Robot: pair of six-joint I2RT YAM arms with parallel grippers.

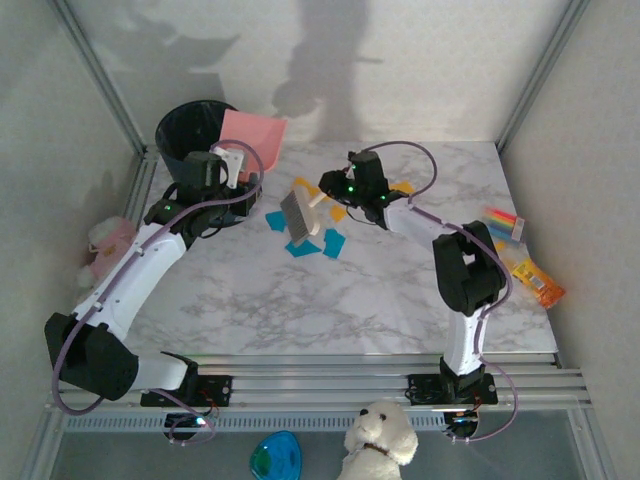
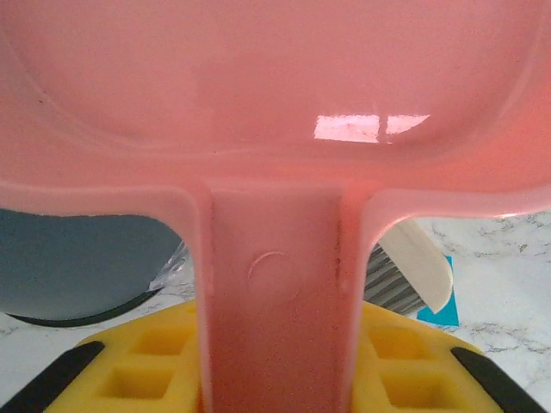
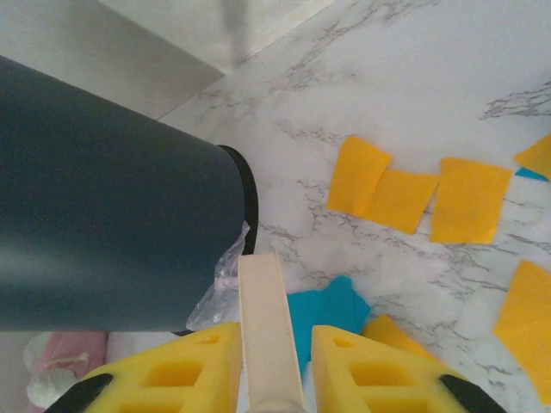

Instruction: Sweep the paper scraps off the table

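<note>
The left gripper [image 2: 275, 366] is closed tight on the handle of the pink dustpan [image 1: 253, 135], held up beside the black bin [image 1: 188, 130]. The right gripper [image 3: 274, 366] pinches the handle of the brush [image 1: 300, 214]. Orange and blue paper scraps [image 3: 469, 200] lie on the worktop [image 1: 350, 290] around the brush.

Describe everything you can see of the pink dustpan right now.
The pink dustpan is glossy, smooth plastic: a broad shallow pan with a raised rim and a flat handle bearing a small round mark. It is held in the air, tilted, the jaws of the left gripper clamped on its handle, the pan beside the black bin.
</note>
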